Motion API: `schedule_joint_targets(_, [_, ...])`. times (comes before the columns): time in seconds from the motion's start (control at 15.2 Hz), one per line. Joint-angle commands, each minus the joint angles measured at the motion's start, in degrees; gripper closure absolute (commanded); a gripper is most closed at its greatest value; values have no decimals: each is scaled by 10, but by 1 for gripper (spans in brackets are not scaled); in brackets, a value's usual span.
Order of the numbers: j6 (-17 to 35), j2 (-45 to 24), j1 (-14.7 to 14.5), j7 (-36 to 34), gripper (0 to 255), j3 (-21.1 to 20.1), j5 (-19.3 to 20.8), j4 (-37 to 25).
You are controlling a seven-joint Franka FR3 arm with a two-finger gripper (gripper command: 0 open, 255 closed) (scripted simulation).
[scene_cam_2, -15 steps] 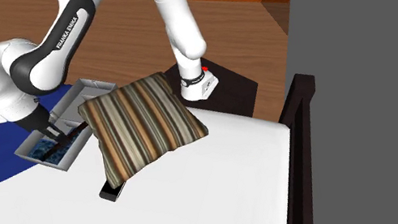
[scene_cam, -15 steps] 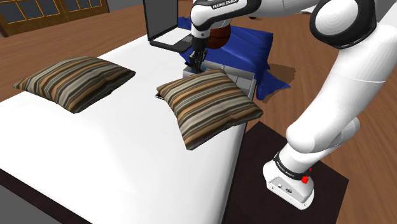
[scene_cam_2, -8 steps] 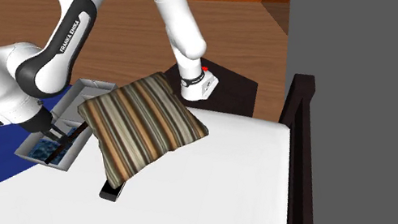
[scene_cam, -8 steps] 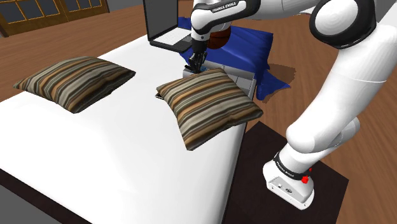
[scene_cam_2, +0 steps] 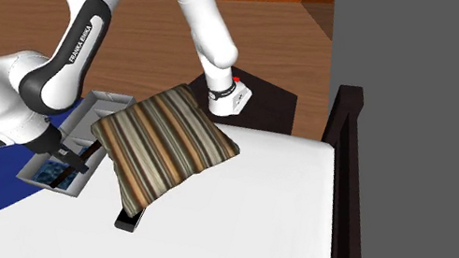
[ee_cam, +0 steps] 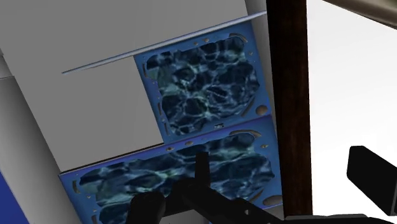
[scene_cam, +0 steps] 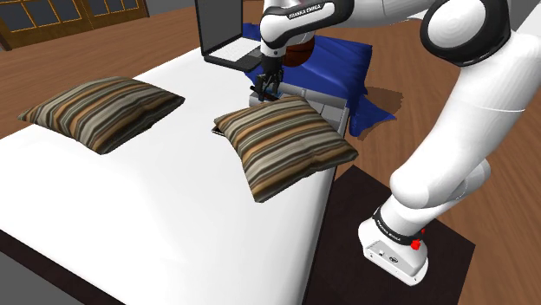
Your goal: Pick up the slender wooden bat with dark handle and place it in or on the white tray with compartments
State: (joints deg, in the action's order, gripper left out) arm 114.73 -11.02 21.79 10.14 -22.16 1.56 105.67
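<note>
Vs 1 s ago: hand edges slightly toward second exterior view's left, away from near striped pillow (scene_cam: pixel 286 143). Tray, pillow, bed unmoved. Small change overall.

Bat (ee_cam: pixel 289 95): in wrist view, long straight dark-brown bar lying along edge of tray (scene_cam_2: pixel 102 100), on side next to white bed (scene_cam: pixel 173 199), just beside blue-patterned lining (ee_cam: pixel 203 83) of two compartments. Resting on rim or just inside it: cannot tell.

Gripper (scene_cam: pixel 264 87): fingers spread, bat btwn them, clear gap to the one finger that shows well. Not clasped.

Handling (judged):
- stiff, prob. light, not fragile
- smooth + round, so apt to roll on a flat and slip in the pads
- long vs its width; an end grip would let it swing
- best hold approx mid-length near balance pt, fingers across the thin shaft
- slender, so needs nearly full closure

Pose: arm arches from stand (scene_cam: pixel 347 208) at shoulder view's lower right, up and over to far side of pillow. Wrist bent, hand pointing down over tray. In second exterior view, hand hangs over tray's left end, just left of pillow.

Bat looks already set down at tray. Next prob. a straight lift clear w/o nudging it, since a knock could roll it off toward bed.
</note>
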Motion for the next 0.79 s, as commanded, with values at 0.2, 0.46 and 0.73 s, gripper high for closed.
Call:
schedule_joint_targets(0.2, [-68,15,2,4,0,-1,-6,-54])
schedule_joint_targets(0.46, [-68,15,2,4,0,-1,-6,-54])
schedule_joint_targets(0.73, [-68,15,2,4,0,-1,-6,-54])
